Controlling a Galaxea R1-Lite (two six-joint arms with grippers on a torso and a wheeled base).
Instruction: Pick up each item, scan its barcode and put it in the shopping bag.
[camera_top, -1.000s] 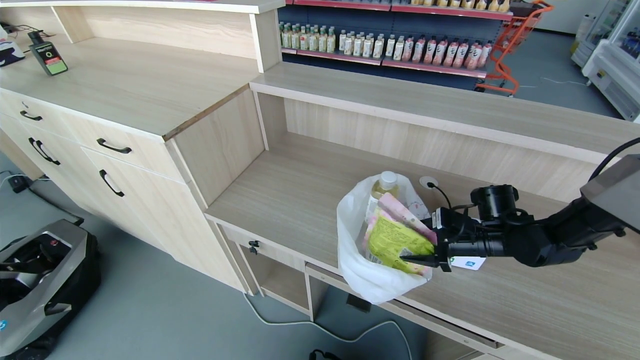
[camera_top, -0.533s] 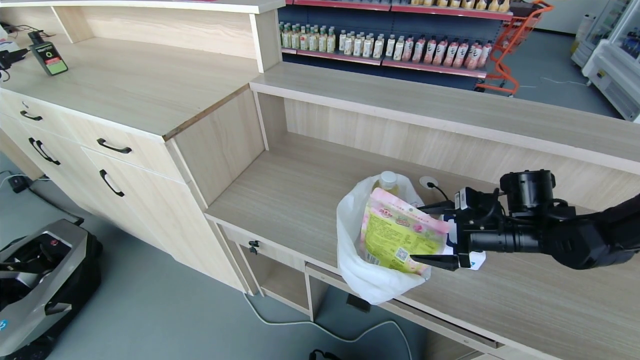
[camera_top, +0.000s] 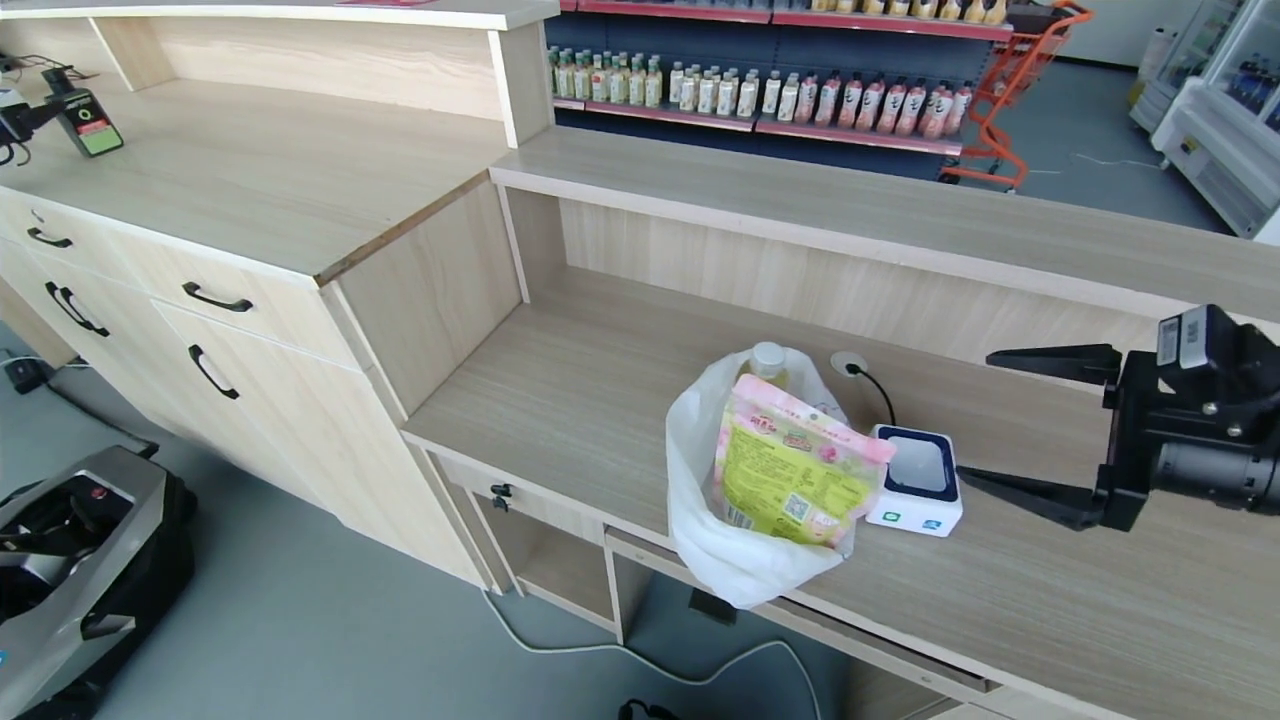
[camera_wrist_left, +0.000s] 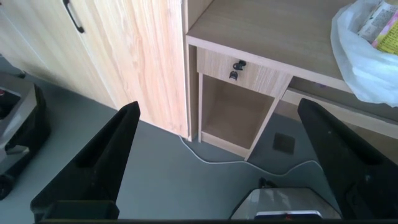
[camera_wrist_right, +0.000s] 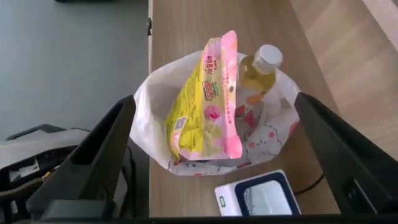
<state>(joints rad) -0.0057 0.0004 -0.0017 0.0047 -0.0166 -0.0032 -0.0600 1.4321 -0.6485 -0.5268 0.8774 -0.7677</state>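
With fingers spread and empty, the right end effector (camera_top: 975, 415) should back away upward, without snagging the shopping bag (camera_top: 690, 490) or the pouch (camera_top: 790, 470).

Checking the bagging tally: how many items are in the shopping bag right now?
2 visible: a yellow-and-pink snack pouch standing at the front of the white shopping bag, and a white-capped drink bottle behind it. Others could be hidden lower down.

Shop, wooden checkout counter (camera_top: 600, 380), shelves of bottled drinks (camera_top: 760, 95), orange cart (camera_top: 1010, 95)
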